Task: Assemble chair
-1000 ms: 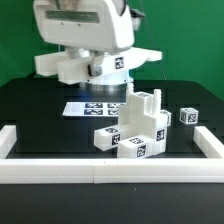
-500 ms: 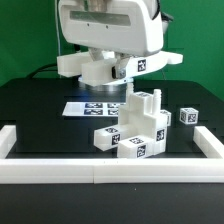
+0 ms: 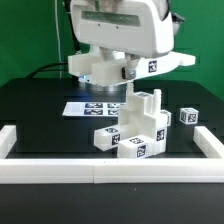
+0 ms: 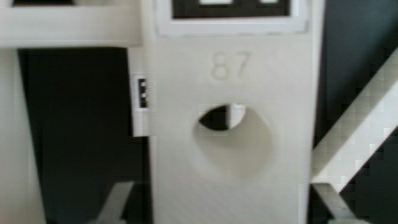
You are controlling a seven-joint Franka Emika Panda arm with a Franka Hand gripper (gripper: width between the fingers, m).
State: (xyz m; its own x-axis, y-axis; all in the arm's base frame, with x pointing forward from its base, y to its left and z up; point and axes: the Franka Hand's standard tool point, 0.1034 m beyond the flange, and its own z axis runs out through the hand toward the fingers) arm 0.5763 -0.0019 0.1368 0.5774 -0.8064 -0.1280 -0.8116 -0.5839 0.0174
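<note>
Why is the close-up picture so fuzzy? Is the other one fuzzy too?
Wrist view: a white chair part fills the frame, so close that its edges look soft; the number 87 and a hole can be made out. Exterior view: sharper, the chair parts and tags stand out on the black table, but the white arm looks washed out on top.

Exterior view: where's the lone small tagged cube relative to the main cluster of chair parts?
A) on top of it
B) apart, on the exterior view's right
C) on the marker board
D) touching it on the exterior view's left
B: the small cube sits alone on the black table, with a clear gap to the cluster of chair parts on its left.
</note>
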